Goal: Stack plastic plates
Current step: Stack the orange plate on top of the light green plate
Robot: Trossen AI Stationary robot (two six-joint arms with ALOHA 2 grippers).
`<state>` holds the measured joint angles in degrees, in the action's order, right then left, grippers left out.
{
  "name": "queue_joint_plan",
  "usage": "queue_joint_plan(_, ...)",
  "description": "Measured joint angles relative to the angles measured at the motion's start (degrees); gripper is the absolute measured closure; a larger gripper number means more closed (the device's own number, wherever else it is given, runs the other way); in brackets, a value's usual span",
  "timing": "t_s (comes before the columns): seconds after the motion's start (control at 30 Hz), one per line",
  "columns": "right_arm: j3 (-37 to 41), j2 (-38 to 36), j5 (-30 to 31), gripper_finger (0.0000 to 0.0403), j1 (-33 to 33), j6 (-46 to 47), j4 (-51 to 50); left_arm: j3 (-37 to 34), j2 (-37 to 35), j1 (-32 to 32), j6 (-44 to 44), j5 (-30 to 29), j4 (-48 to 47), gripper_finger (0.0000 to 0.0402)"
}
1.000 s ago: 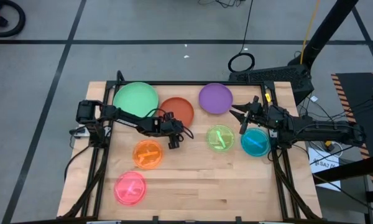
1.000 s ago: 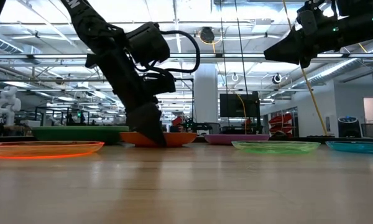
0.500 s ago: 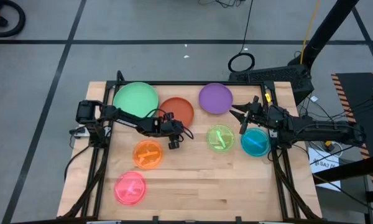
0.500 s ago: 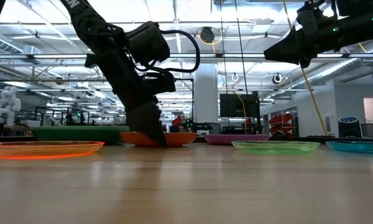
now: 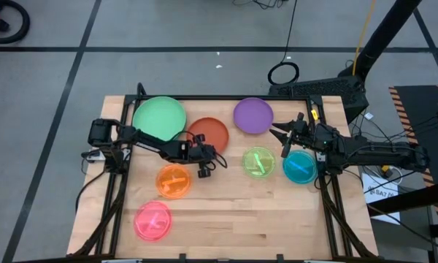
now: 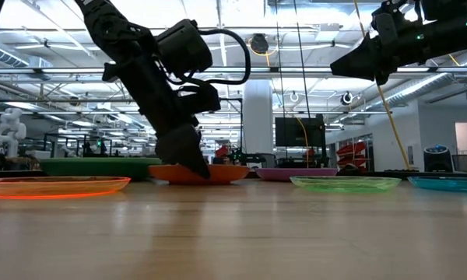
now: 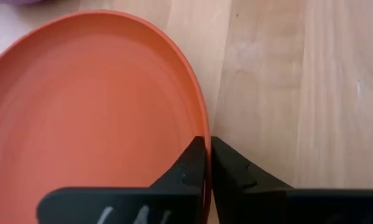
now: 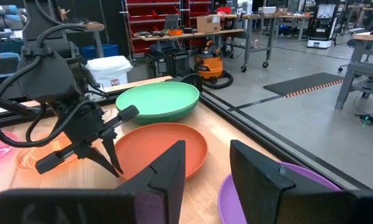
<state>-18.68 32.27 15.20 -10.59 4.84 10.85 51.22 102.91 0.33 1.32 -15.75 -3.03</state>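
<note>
Spanning the high view, a pale wooden table stands on a grey floor marked with dark tape lines; the low view looks across it into a bright workshop hall with shelving and ceiling lights. Reading left to right with the table as a clock face: the pink plate lies at seven o'clock, the light green plate at eleven, the translucent orange plate at eight, the red-orange plate just left of twelve, the purple plate at one, the lime plate right of centre, and the teal plate at three. The left gripper sits at the six-o'clock rim of the red-orange plate, its fingers pressed together on that rim, one inside the dish and one outside; in the low view the plate rests on the wood beneath it. The right gripper hangs above the table between the purple and teal plates, fingers parted, holding nothing.
</note>
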Motion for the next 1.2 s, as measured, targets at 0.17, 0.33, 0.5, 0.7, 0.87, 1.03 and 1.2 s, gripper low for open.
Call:
queue_joint_plan(0.17,0.0,-0.02,0.0,0.0284,0.0,-0.2,0.01,0.0,-0.1,-1.12,-0.52,0.02,-0.1,0.0392)
queue_joint_plan(0.33,0.0,0.0,0.0,0.0284,0.0,-0.2,0.0,0.69,-2.03,-2.62,-1.3,0.41,-2.39,0.0392)
queue_joint_plan(0.5,0.0,-0.02,0.0,0.0284,0.01,-0.2,-0.01,4.41,-5.89,-4.13,-1.43,1.01,-8.93,0.0392)
queue_joint_plan(0.7,0.02,0.0,0.0,0.0284,0.0,-0.2,-0.16,9.38,-11.52,-5.79,0.34,0.68,-16.5,0.0392)
queue_joint_plan(0.87,0.02,0.0,0.0,0.0284,0.02,-0.2,-0.2,12.69,-15.56,-6.26,1.18,0.48,-23.91,0.0392)
queue_joint_plan(1.03,0.04,0.13,0.09,0.0284,0.01,-0.2,-0.41,14.69,-19.14,-6.26,1.25,0.09,-32.23,0.0392)
queue_joint_plan(1.2,0.04,0.33,1.44,0.0284,0.02,-0.17,-0.81,14.91,-22.33,-5.18,-0.07,-4.89,-40.2,0.0392)
